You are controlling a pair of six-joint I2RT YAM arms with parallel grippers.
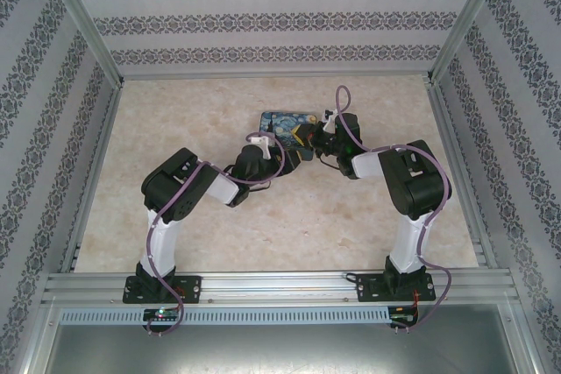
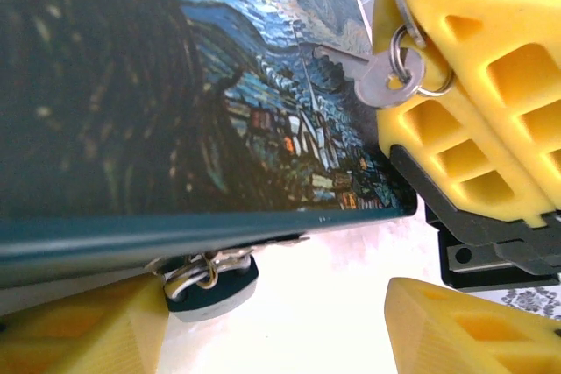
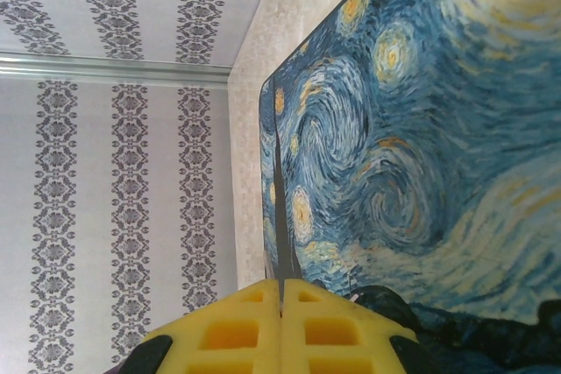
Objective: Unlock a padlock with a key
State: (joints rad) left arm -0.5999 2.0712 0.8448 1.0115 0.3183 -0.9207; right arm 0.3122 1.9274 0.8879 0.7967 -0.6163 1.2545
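Key [image 2: 384, 79], metal with a split ring, is clamped at its head between the closed fingers of the right gripper [image 3: 281, 286]. Its blade extends over the painted face of the tin [image 2: 175, 102]; contact cannot be told. Left gripper [image 2: 279, 308] fingers stand wide apart, gripping nothing, just below the tin's near edge. Dark round item [image 2: 209, 279] with metal links sits under that edge on the table [image 2: 337, 326].
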